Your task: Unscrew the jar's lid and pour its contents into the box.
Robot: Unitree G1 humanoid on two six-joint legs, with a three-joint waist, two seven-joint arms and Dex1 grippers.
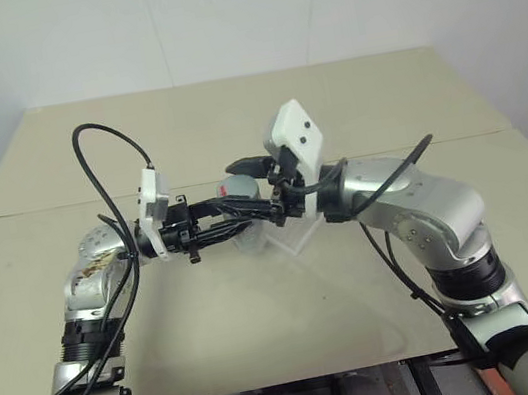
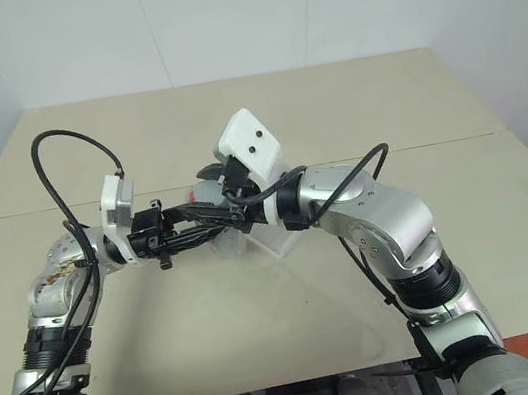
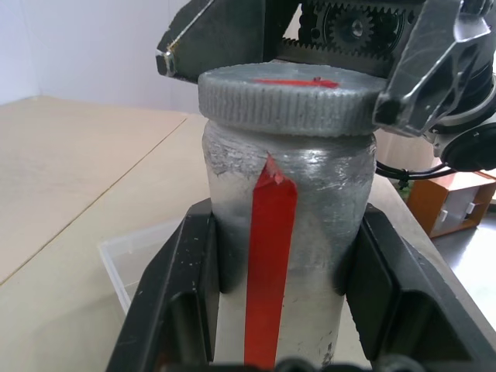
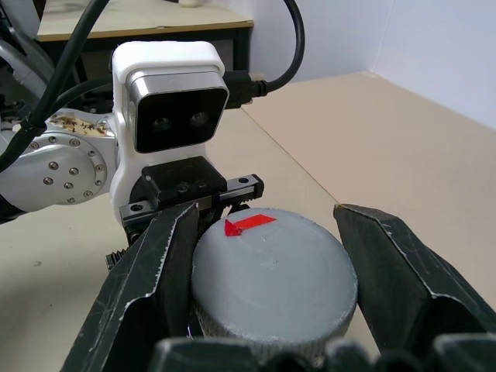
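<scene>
**Right gripper closing in on the lid, jar held steady over the table**

The step in hand is the unscrewing, and it looks barely begun. The left gripper [image 3: 271, 310] is clamped shut on the jar [image 3: 287, 232], its two black fingers pressed against the silvery sides to either side of the red stripe. The jar is upright and held in the air above the middle of the table [image 1: 229, 112], well in from every edge.

The lid [image 4: 275, 279] is still seated on the jar, with its red mark facing up. The right gripper [image 4: 271, 256] straddles it from above. One finger appears to touch the ribbed rim; on the other side a narrow gap still shows, so the jaws are partly open and I would not yet call this a grip.

The box [image 1: 295, 233], a clear shallow tray, lies on the table just beneath and behind the two grippers, near the table's centre. The contents cannot be seen through the jar's wall.

The next move likely calls for the right jaws to finish closing squarely on the rim, then to turn the lid while the left gripper keeps the jar from rotating. A grip that is off-centre could slip on the ribbing or tilt the jar.
</scene>
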